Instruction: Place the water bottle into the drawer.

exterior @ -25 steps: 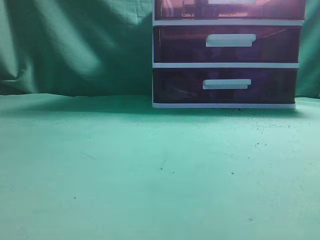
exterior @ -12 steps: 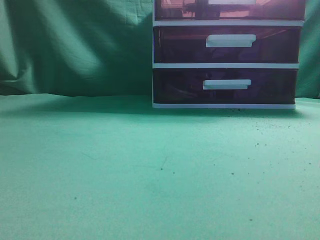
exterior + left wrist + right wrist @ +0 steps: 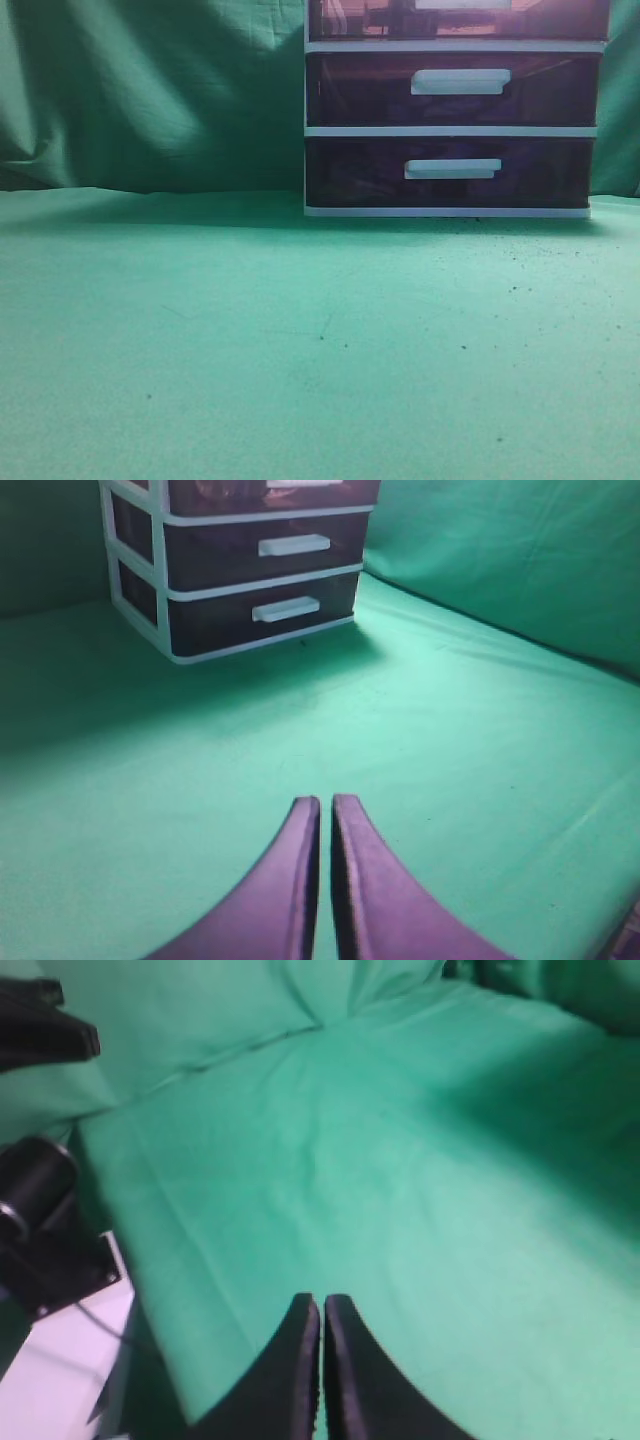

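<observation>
A white-framed drawer unit stands at the back right of the green table. Its topmost drawer [image 3: 460, 18], dark purple-brown with a white handle, is cut off by the top edge in the exterior view and also shows in the left wrist view [image 3: 270, 492]. It looks closed. No water bottle shows in any view. My left gripper [image 3: 326, 802] is shut and empty above the green cloth, well short of the unit. My right gripper [image 3: 322, 1300] is shut and empty over the cloth near the table's edge. Neither gripper shows in the exterior view.
Two lower drawers [image 3: 455, 88] [image 3: 450, 170] with white handles sit closed below the top one. A green cloth [image 3: 300, 330] covers the table and hangs as a backdrop. Dark robot hardware [image 3: 40, 1220] stands beside the table edge in the right wrist view.
</observation>
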